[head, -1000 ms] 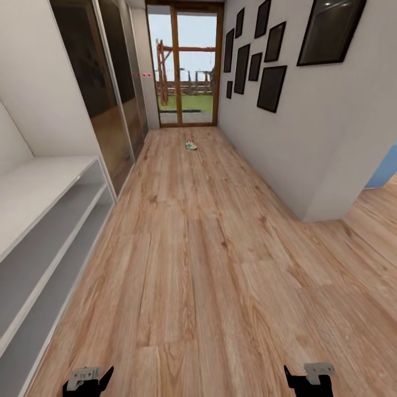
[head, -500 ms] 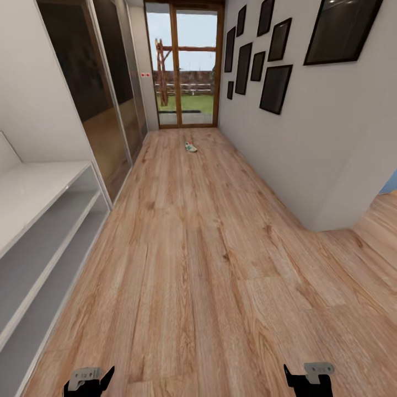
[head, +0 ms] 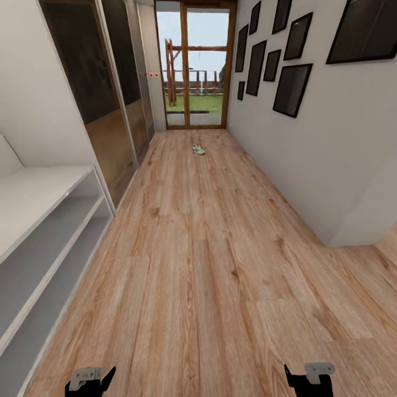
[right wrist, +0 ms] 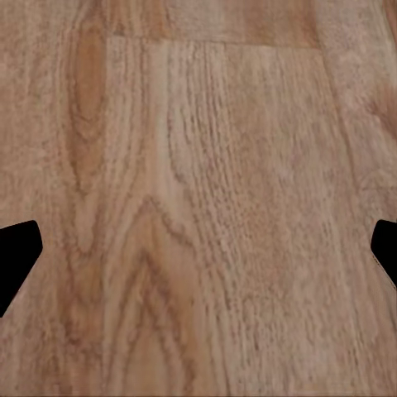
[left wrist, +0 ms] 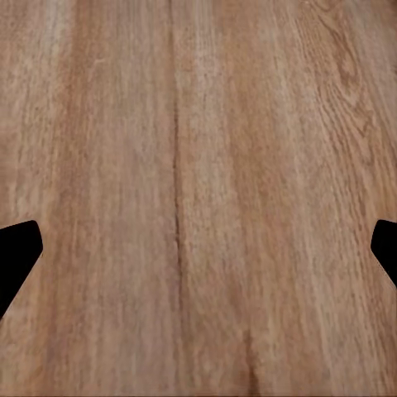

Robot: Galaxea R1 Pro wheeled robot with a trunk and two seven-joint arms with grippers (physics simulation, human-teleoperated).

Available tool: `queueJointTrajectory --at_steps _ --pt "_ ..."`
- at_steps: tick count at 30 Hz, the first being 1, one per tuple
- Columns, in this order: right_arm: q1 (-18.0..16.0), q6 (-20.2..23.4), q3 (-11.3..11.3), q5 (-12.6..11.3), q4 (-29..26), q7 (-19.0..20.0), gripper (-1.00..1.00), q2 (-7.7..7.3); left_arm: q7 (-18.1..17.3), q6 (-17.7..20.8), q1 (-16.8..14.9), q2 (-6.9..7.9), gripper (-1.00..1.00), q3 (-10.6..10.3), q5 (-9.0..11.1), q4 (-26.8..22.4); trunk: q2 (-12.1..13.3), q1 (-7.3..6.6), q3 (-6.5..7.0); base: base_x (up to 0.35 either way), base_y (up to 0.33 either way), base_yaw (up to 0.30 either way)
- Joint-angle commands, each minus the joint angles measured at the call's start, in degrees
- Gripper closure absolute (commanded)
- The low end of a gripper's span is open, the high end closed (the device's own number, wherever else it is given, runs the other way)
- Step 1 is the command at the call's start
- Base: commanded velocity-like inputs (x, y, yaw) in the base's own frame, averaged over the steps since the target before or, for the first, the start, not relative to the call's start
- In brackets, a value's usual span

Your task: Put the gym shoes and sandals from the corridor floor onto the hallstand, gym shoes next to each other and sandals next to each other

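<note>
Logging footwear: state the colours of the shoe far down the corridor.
Gym shoe: white, green and red-orange touches; head view.

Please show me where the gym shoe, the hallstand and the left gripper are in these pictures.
gym shoe (head: 198, 149), head view, on its white side, far down the corridor.
hallstand (head: 38, 190), head view, on its flat bench top.
left gripper (head: 90, 380), head view, between its fingers.

The distant gym shoe (head: 198, 149) is too small to make out.
</note>
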Motion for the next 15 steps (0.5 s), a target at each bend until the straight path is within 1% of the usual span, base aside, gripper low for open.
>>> queueJointTrajectory --at_steps 1,15 --pt "0.0 -0.2 0.4 -0.4 0.1 0.0 -1.0 -0.03 -0.5 0.0 0.0 -0.01 -1.0 0.3 0.3 0.1 0.0 0.03 -0.05 0.339 0.0 0.044" --pt "0.0 -0.2 0.4 -0.4 0.2 0.0 -1.0 -0.04 -0.5 0.1 0.0 0.06 -1.0 0.4 0.4 0.0 0.0 0.03 -0.05 0.339 0.0 0.008"
